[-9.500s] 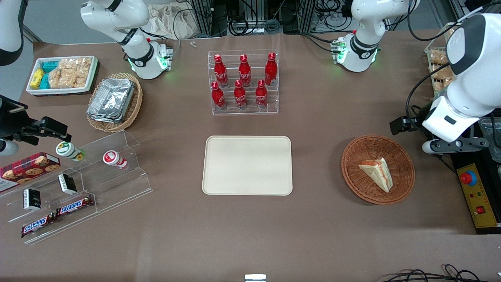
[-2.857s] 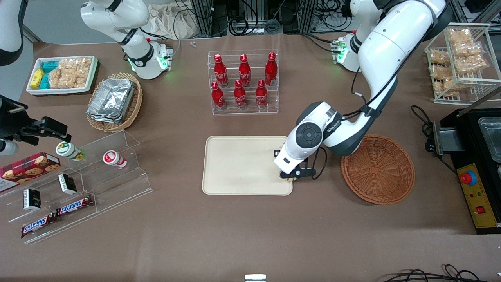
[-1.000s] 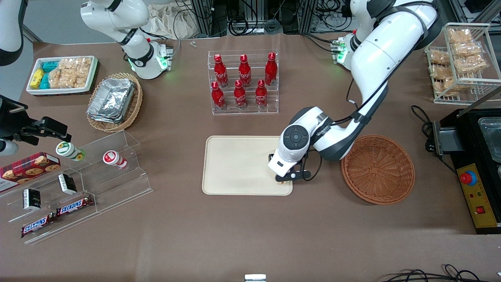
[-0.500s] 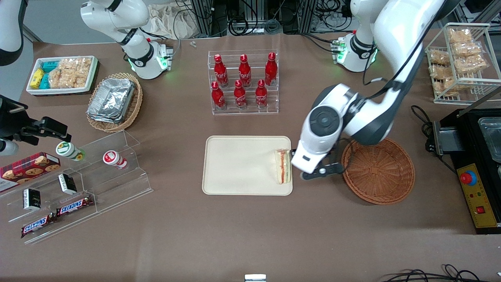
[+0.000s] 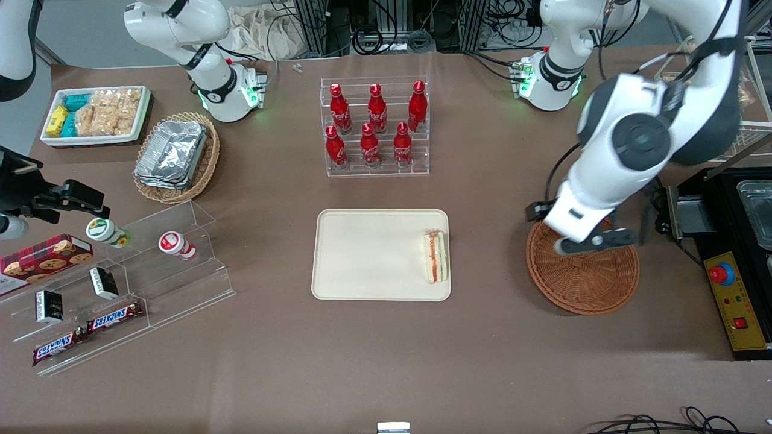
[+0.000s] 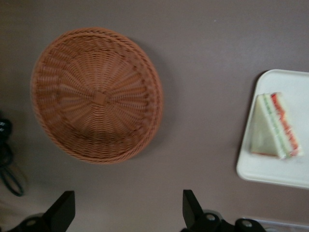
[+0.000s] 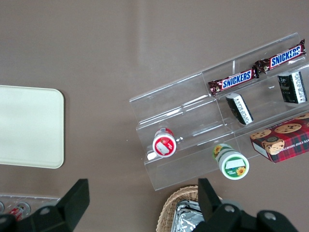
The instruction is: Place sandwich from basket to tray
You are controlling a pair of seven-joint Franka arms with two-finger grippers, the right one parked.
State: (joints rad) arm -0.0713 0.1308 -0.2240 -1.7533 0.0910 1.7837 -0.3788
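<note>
Front view: looking steeply down over the whole table, facing both arm bases
Left wrist view: looking straight down from high up, past the spread-fingered gripper hovering over the basket
Right wrist view: looking straight down over the acrylic shelf
Shared: front and left wrist are both showing basket, sandwich and tray; right wrist is catching the tray's end

Arm covers basket rim, claw tips cropped
</note>
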